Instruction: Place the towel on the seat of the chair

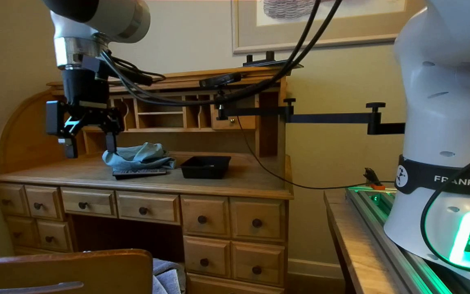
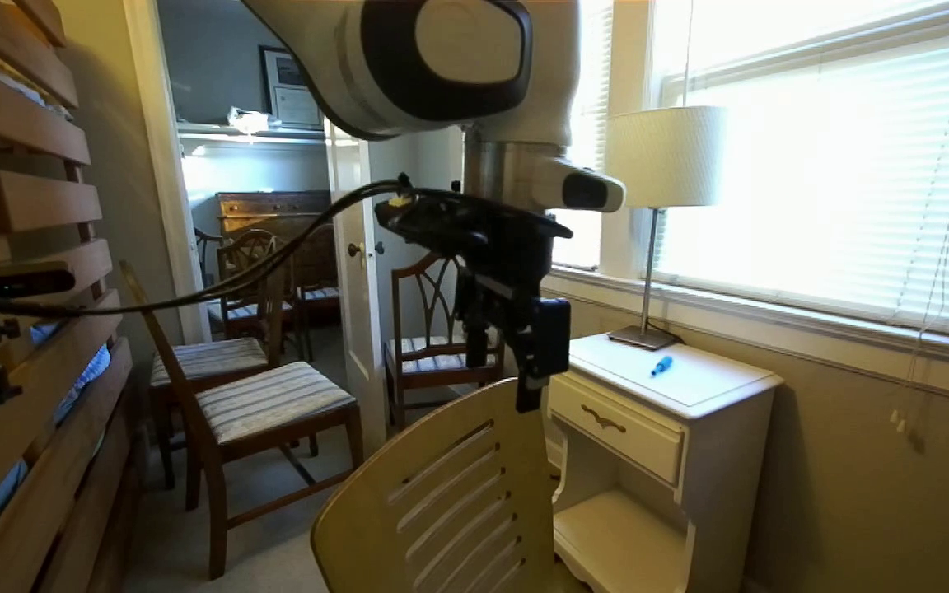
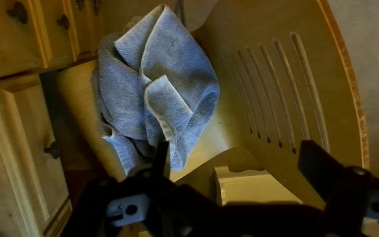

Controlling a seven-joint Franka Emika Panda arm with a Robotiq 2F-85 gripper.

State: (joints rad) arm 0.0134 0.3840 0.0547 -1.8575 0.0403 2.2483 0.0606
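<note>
A: What's at the far left in an exterior view?

B: The back of a wooden chair [image 1: 61,270], cut off by the bottom edge. Higher up hangs the gripper [image 1: 91,149], pointing down.

A: Is it gripping?

B: Its two fingers [image 1: 71,149] stand wide apart, with a plain gap between the tips.

A: Next along?

B: A light-blue cloth [image 1: 141,157], bunched on the wooden desk [image 1: 76,169], with a dark, flat object [image 1: 137,174] at its front.

A: And the towel [image 1: 167,277]?

B: Just right of the chair back, low down, part of it shows, blue-grey. The wrist view puts it on the chair's seat [image 3: 216,136], crumpled, one folded corner on top, with drawers [image 3: 31,131] to its left and the slotted back [image 3: 270,85] to its right. The gripper hangs apart from it.

A: Further right?

B: A black tray [image 1: 204,173] on the desk, then, well apart, the robot's white base [image 1: 426,220] with a green light [image 1: 463,237] glowing on it.
</note>
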